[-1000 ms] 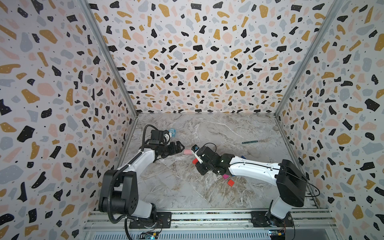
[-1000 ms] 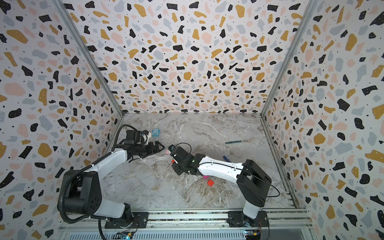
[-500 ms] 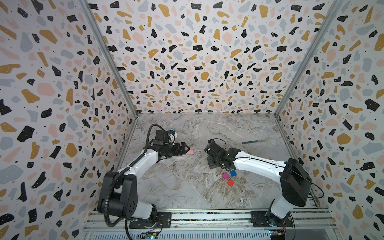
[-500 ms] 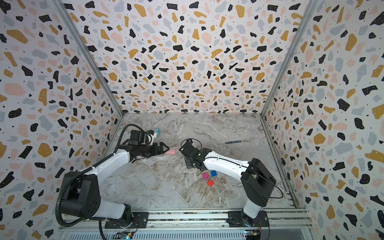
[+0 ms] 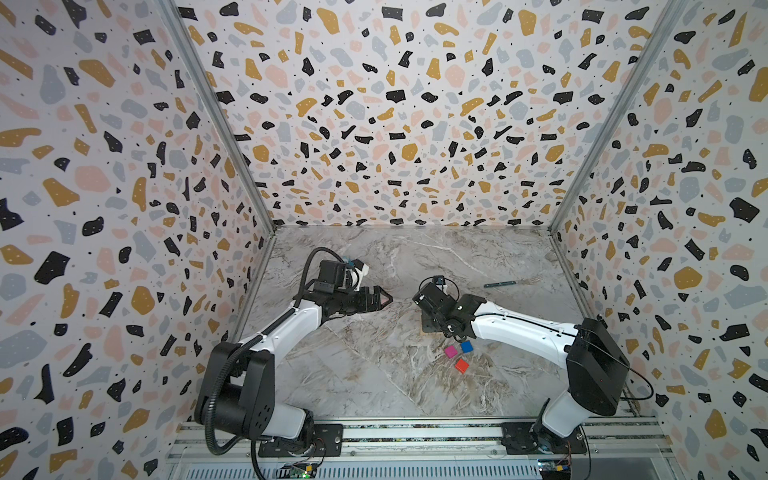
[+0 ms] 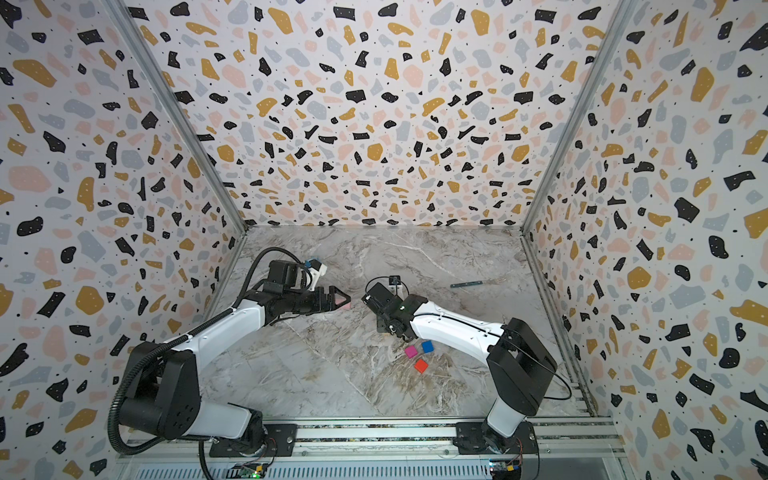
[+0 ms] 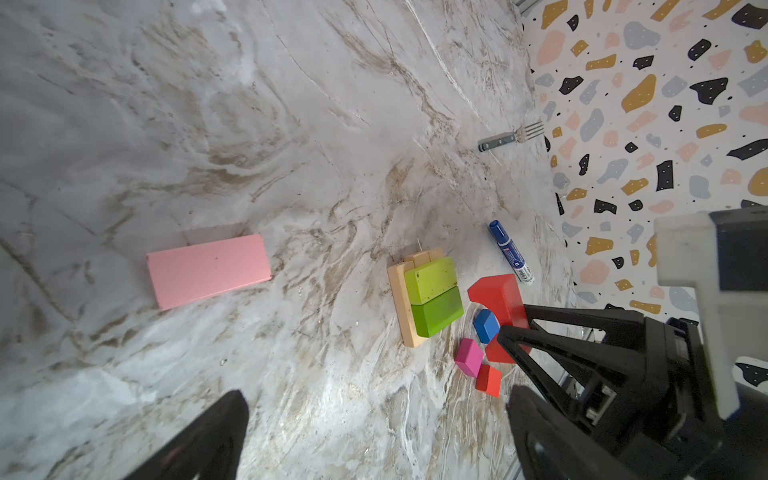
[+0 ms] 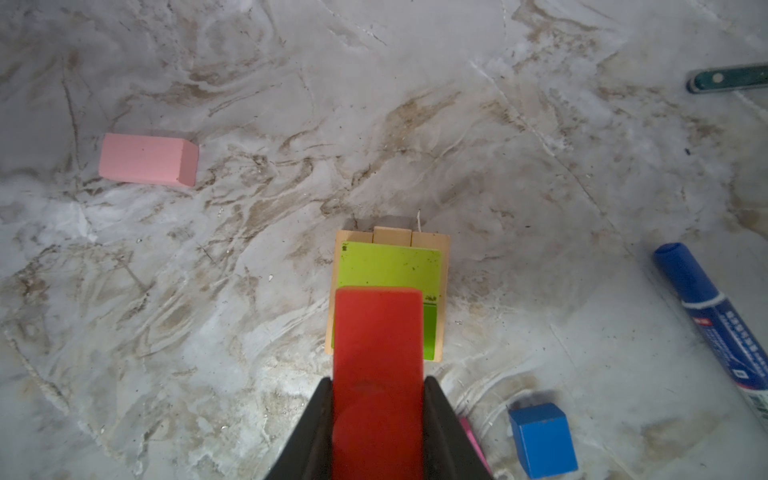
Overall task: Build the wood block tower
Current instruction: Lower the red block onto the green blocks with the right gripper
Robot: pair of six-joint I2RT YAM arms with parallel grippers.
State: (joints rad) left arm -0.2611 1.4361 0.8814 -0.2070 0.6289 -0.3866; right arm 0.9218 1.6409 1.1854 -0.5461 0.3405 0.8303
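The right claw (image 8: 378, 388) is clamped on the red arch (image 8: 378, 332). Its two black fingers (image 8: 318, 415) press against the block's long sides, and most of the block sticks out past the tips. It holds that block over the tower (image 8: 390, 266), which so far is a tan base (image 8: 390, 235) with two lime-green oblongs (image 7: 432, 297) lying side by side on it. In the right wrist view the red block's free end covers part of the green layer, though whether it touches the green cannot be told. In both top views this claw and its wrist hide the tower almost entirely. The left claw (image 7: 376, 399) is spread wide and holds nothing. The pink oblong (image 7: 208, 270) lies flat on the marble table (image 7: 291, 124), well apart from the tower on the side away from the cubes. It sits just beyond the left claw's fingertips (image 7: 232, 407), untouched by them; in a top view the pink oblong (image 6: 345, 300) shows as a sliver between its tips. The blue cube (image 5: 466, 346), magenta cube (image 5: 450, 351) and orange-red cube (image 5: 461, 365) sit in a loose cluster near the tower, on the side toward the right arm's base, none of them gripped. A blue-capped marker pen (image 7: 511, 257) lies near the tower, on the same side as the blue cube.
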